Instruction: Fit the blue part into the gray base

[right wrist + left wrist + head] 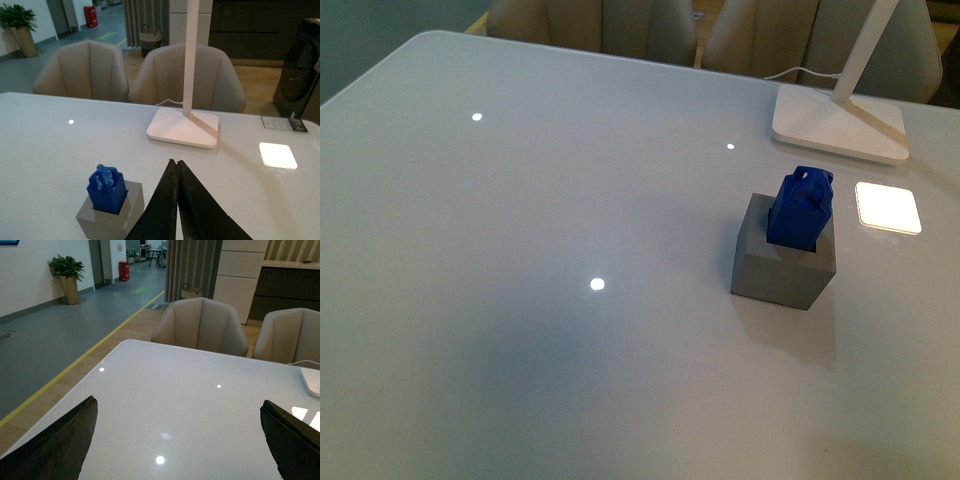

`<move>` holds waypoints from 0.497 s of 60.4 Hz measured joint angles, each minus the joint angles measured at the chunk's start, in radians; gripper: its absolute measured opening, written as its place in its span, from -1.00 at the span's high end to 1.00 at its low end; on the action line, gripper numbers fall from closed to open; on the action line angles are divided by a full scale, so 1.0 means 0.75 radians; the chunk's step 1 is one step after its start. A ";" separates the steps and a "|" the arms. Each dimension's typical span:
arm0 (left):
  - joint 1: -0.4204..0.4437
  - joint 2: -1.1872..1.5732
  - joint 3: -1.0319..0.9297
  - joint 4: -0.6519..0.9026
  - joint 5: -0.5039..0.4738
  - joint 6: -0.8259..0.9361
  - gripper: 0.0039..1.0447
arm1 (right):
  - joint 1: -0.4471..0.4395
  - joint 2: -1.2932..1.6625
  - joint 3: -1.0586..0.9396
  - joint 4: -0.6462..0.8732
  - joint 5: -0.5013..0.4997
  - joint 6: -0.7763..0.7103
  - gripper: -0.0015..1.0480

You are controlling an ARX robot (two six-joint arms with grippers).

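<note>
The gray base (pixel 782 268) is a matte cube on the white table at the right of the front view. The blue part (pixel 801 208) stands upright in the hole in its top, with its looped knob up and most of its body above the cube. Both show in the right wrist view, the base (pixel 111 215) and the blue part (pixel 106 189). My right gripper (pixel 175 162) is shut and empty, apart from the blue part and beside it. My left gripper (pixel 177 405) is open and empty over bare table. Neither arm shows in the front view.
A white lamp foot (pixel 835 125) with its slanted stem stands behind the base, with a cable running back. A bright square light patch (pixel 888 207) lies on the table to the right. Beige chairs (pixel 200 327) stand along the far edge.
</note>
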 joint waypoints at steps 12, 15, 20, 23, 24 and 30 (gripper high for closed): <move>0.000 0.000 0.000 0.000 0.000 0.000 -0.86 | 0.000 -0.187 -0.001 -0.172 -0.001 0.000 0.96; 0.000 0.000 0.000 0.000 0.000 0.000 -0.86 | 0.000 -0.244 -0.001 -0.225 0.000 0.000 0.96; 0.000 0.000 0.000 0.000 0.000 0.000 -0.86 | 0.000 -0.339 -0.001 -0.315 -0.001 0.000 0.96; 0.000 0.000 0.000 0.000 0.000 0.000 -0.86 | 0.000 -0.378 -0.001 -0.352 -0.001 0.000 0.96; 0.000 0.000 0.000 0.000 0.000 0.000 -0.86 | 0.000 -0.390 -0.001 -0.365 -0.001 0.000 0.96; 0.000 0.000 0.000 0.000 0.000 0.000 -0.86 | 0.000 -0.448 -0.001 -0.420 -0.001 0.000 0.96</move>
